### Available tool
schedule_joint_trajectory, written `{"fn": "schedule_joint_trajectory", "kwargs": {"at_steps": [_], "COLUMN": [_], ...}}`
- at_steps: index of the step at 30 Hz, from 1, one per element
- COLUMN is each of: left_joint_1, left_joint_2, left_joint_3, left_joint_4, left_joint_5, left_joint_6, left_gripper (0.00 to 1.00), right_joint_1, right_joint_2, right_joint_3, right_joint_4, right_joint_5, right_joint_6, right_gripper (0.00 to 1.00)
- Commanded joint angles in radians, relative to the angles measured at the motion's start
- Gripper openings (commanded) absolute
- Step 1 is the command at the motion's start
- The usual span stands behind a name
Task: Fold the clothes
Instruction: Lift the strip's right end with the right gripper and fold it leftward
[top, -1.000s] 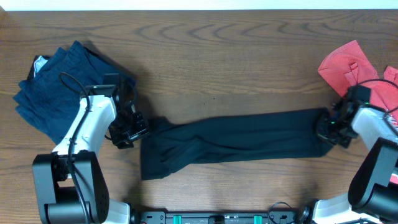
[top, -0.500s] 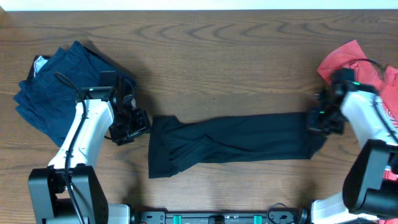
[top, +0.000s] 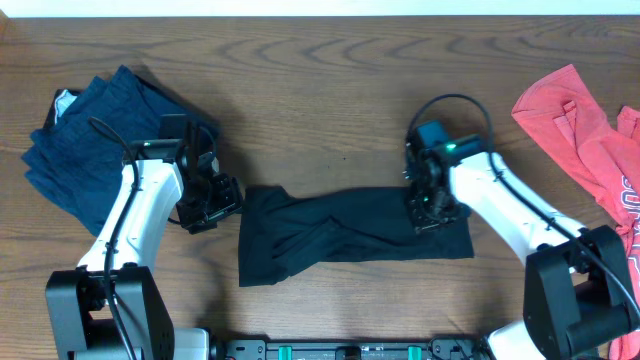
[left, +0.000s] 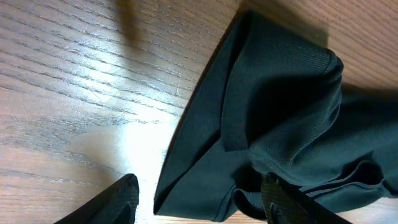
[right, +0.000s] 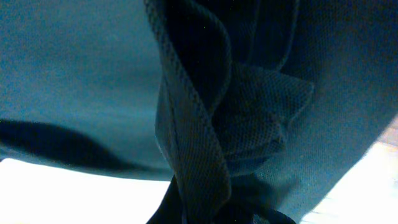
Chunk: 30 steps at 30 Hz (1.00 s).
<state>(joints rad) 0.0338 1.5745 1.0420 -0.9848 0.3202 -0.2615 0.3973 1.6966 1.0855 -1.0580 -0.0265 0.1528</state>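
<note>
The black T-shirt (top: 340, 235) lies as a long crumpled band across the near middle of the table (top: 330, 90). Its right end is doubled back over itself. My right gripper (top: 428, 205) sits on that doubled end, and in its wrist view a bunched, stitched hem (right: 186, 124) gathers down to the fingers, so I read it as clamped on the cloth. My left gripper (top: 218, 200) sits at the shirt's left edge, jaws wide, with a folded corner of the cloth (left: 280, 112) lying ahead of them.

The shirt's lower edge runs near the table's front. There is broad bare wood above it and to its right, out to the red garment (top: 575, 110) at the far right edge. The navy garment (top: 90, 150) is heaped at the far left, and my left arm crosses its right side.

The red one has white print at the frame edge, too small to read. A pale patch (top: 62, 100) shows at the navy pile's upper left corner.
</note>
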Motion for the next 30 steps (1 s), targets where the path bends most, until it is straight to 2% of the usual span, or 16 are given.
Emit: {"fn": "schedule_joint_trajectory", "kwargs": {"at_steps": [1, 2, 3, 5, 7, 8, 13, 19, 23, 28, 30], "left_joint_1": [0.004, 0.004, 0.004, 0.004, 0.004, 0.004, 0.004, 0.004, 0.004, 0.004, 0.004], "left_joint_2": [-0.008, -0.008, -0.008, -0.008, -0.008, -0.008, -0.008, -0.008, -0.008, -0.008, -0.008], "left_joint_3": [-0.004, -0.004, -0.004, -0.004, -0.004, -0.004, -0.004, -0.004, -0.004, -0.004, -0.004], "left_joint_4": [-0.001, -0.001, -0.001, -0.001, -0.001, -0.001, -0.006, -0.013, -0.013, -0.013, -0.013], "left_joint_5": [0.012, 0.012, 0.012, 0.012, 0.012, 0.012, 0.012, 0.012, 0.012, 0.012, 0.012], "left_joint_6": [-0.001, -0.001, -0.001, -0.001, -0.001, -0.001, -0.001, -0.001, -0.001, -0.001, -0.001], "left_gripper": [0.65, 0.65, 0.65, 0.65, 0.65, 0.65, 0.65, 0.65, 0.65, 0.65, 0.65], "right_joint_1": [0.056, 0.069, 0.082, 0.102, 0.116, 0.120, 0.121, 0.120, 0.120, 0.127, 0.127], "right_joint_2": [-0.025, -0.025, -0.025, -0.025, -0.025, -0.025, -0.025, -0.025, -0.025, -0.020, -0.013], "right_joint_3": [0.014, 0.014, 0.014, 0.014, 0.014, 0.014, 0.014, 0.014, 0.014, 0.012, 0.012], "right_joint_4": [-0.001, 0.000, 0.005, 0.022, 0.060, 0.084, 0.158, 0.103, 0.108, 0.134, 0.133], "right_joint_5": [-0.006, -0.007, -0.010, -0.044, -0.109, -0.146, -0.227, -0.080, -0.074, -0.066, -0.055], "right_joint_6": [0.042, 0.048, 0.066, 0.082, 0.083, 0.085, 0.130, 0.162, 0.166, 0.166, 0.167], "right_gripper": [0.01, 0.02, 0.10, 0.39, 0.53, 0.57, 0.59, 0.63, 0.74, 0.68, 0.56]}}
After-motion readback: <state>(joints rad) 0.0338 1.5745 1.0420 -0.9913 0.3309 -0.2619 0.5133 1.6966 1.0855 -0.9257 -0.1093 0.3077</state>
